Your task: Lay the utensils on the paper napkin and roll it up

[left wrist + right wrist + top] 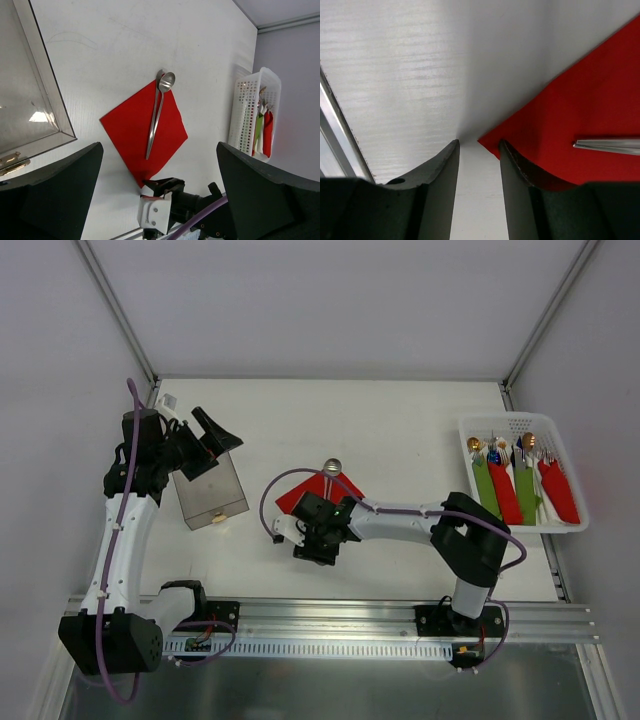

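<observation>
A red paper napkin (131,131) lies as a diamond on the white table; it also shows in the top view (298,492). Two slim silver utensils (156,116) lie together across it, and the spoon bowl (331,467) reaches past its far corner. My right gripper (477,146) is open a little and low on the table. The napkin's near corner (487,140) lies between its fingertips, and one finger (515,162) overlaps the napkin's edge. A utensil handle end (607,145) shows to the right. My left gripper (215,437) is open and empty, raised at the far left.
A clear plastic box (210,490) stands under the left gripper. A white basket (572,508) at the right holds several rolled red and green bundles with gold and blue tips. The metal rail (330,615) runs along the near edge.
</observation>
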Robot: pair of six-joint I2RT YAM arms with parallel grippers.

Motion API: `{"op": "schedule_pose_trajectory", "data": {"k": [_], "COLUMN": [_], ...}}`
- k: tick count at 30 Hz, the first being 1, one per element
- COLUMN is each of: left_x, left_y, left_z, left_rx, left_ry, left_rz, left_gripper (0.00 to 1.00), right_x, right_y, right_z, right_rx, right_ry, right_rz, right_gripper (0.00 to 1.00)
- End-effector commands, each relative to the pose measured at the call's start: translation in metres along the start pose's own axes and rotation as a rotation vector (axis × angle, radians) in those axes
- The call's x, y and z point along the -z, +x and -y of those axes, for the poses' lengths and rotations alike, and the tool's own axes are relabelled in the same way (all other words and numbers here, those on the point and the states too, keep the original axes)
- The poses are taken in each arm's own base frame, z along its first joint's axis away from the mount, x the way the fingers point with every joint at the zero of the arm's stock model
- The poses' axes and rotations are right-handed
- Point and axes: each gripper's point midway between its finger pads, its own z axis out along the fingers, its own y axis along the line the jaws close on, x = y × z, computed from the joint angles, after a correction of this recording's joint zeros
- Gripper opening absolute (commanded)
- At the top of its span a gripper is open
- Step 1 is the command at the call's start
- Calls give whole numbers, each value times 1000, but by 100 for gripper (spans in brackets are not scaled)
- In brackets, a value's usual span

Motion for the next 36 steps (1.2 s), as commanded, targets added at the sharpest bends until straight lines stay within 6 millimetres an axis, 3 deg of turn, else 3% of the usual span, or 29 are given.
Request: {"op": "schedule_pose_trajectory", "data": {"k": [1,6,10,14,22,25,31,36], "left_x": [5,4,3,2,-2,0,-3,-12], "left_y": [3,3,1,0,3,5,14,29], "left_z": [2,0,0,-1,-3,-4,-9,-36], "left_rx": [-10,-9,-15,-17,-29,-38,-83,-142], "left_ry": [23,17,15,11,11,14,12,-37], "left_rz": [-5,-6,-6,-6,-23,-25,-48,-77], "left_gripper": [99,99,99,99,99,99,99,99], "right_x": [-7,-16,-18,-10,36,44,44,24], "right_y": [-10,-1,4,0,-25,-32,-46,-40], "right_z": [7,8,3,-4,-27,-31,-19,3], "right_rx": [22,11,1,-23,-75,-90,-145,-182], "right_ry": [20,16,1,-27,-117,-154,-239,-279], "right_rz": [11,-19,-28,-10,104,140,178,180], "right_gripper": [40,22,0,0,0,0,0,0]}}
